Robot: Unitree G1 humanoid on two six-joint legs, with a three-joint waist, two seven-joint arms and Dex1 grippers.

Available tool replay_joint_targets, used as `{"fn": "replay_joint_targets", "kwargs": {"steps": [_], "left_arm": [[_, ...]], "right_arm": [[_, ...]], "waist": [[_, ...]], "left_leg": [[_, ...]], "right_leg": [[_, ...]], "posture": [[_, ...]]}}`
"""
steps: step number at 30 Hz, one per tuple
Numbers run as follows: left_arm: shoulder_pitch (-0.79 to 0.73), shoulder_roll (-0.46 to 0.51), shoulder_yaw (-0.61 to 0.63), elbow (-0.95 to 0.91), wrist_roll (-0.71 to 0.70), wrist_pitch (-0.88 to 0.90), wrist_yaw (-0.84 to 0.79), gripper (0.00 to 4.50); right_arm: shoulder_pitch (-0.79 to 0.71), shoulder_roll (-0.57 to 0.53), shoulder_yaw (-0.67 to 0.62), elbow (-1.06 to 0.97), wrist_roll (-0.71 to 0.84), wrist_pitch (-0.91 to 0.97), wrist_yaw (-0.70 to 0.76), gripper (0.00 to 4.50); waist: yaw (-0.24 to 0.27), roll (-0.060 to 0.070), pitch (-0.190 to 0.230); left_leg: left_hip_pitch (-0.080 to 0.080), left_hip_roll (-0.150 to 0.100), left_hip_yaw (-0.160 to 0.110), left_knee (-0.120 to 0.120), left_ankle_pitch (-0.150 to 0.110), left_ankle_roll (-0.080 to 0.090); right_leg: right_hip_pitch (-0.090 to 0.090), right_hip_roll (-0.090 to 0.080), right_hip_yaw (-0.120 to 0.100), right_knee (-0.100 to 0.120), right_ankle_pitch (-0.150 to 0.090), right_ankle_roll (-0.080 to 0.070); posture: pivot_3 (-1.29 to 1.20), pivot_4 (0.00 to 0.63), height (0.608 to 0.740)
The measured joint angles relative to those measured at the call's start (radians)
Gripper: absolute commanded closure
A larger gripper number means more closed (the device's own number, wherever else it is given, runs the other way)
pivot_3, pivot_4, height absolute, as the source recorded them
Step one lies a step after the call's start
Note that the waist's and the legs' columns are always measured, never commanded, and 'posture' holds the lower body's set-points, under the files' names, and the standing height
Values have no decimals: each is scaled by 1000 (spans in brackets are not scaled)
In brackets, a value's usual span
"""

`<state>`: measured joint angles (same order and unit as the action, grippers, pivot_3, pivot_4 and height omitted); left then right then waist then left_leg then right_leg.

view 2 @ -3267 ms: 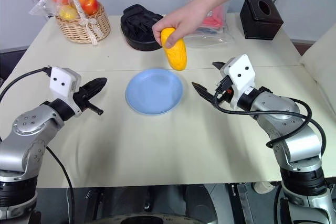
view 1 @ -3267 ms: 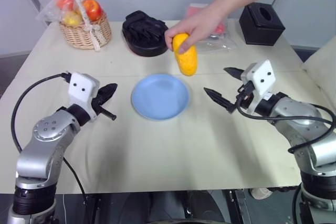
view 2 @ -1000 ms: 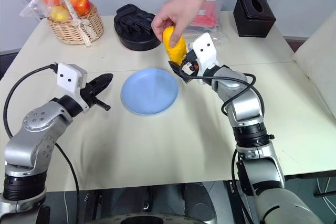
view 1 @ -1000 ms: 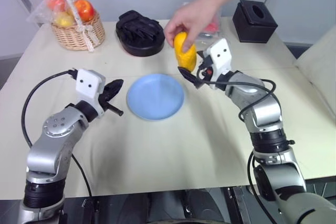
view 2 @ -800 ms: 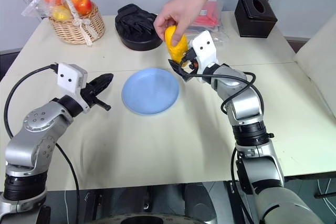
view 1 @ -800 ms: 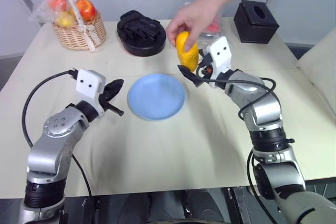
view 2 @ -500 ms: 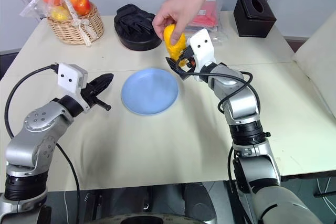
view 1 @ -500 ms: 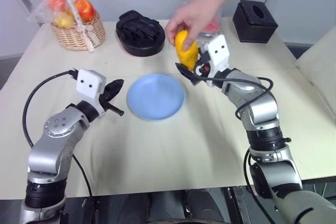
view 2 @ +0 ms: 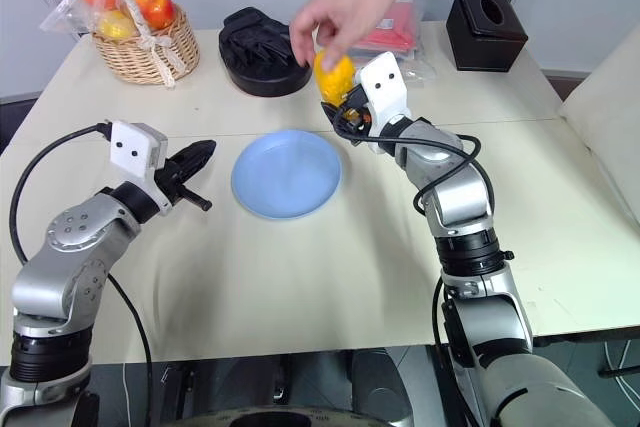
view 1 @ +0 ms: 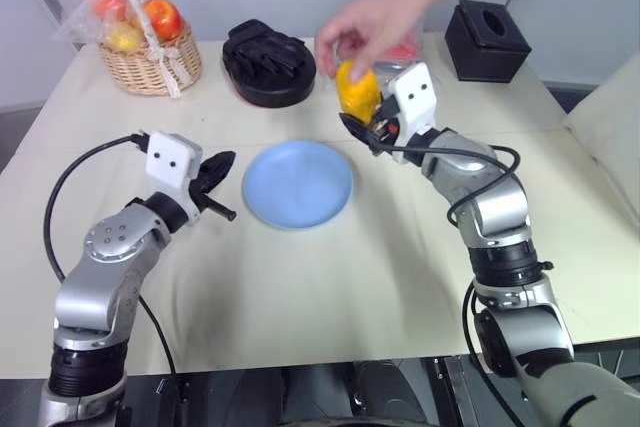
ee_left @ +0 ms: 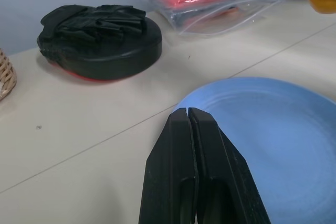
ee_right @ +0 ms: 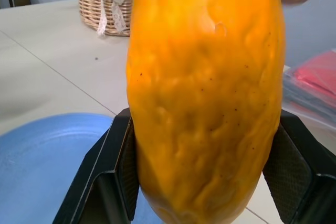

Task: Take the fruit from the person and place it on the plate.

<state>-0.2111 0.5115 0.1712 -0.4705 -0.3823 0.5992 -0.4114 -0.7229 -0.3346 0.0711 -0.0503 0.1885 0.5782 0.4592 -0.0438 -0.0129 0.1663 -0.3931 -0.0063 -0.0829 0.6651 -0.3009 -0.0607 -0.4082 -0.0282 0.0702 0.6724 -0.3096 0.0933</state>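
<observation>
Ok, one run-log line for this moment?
handover | right gripper shut on fruit | person's hand opening above | left gripper shut | plate bare

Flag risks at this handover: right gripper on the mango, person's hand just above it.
1. The right gripper clamps only the low end of the upright yellow-orange oblong fruit; it could tip or slip.
2. The person's hand hovers at the fruit's top; moving now could bump it.
3. The round light blue plate lies beside the gripper, not beneath: a drop hits the table.
</observation>
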Motion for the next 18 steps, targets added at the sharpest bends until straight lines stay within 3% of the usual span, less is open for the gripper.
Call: {"fn": "replay_joint_targets", "kwargs": {"steps": [8,18], "left_arm": [[0,1,2,4,0,0,-2,4500],[31,38,42,33,-1,1,-23,4500]], "right_arm": [[51,4,36,-102,3,90,12,2016],[148,52,212,-97,-27,175,20,2016]], "waist": [[0,0,0],[-1,0,0]], "left_leg": [[0,0,0,0,0,0],[0,0,0,0,0,0]], "right_leg": [[0,0,0,0,0,0],[0,0,0,0,0,0]], "posture": [[0,150,740],[0,150,740]]}}
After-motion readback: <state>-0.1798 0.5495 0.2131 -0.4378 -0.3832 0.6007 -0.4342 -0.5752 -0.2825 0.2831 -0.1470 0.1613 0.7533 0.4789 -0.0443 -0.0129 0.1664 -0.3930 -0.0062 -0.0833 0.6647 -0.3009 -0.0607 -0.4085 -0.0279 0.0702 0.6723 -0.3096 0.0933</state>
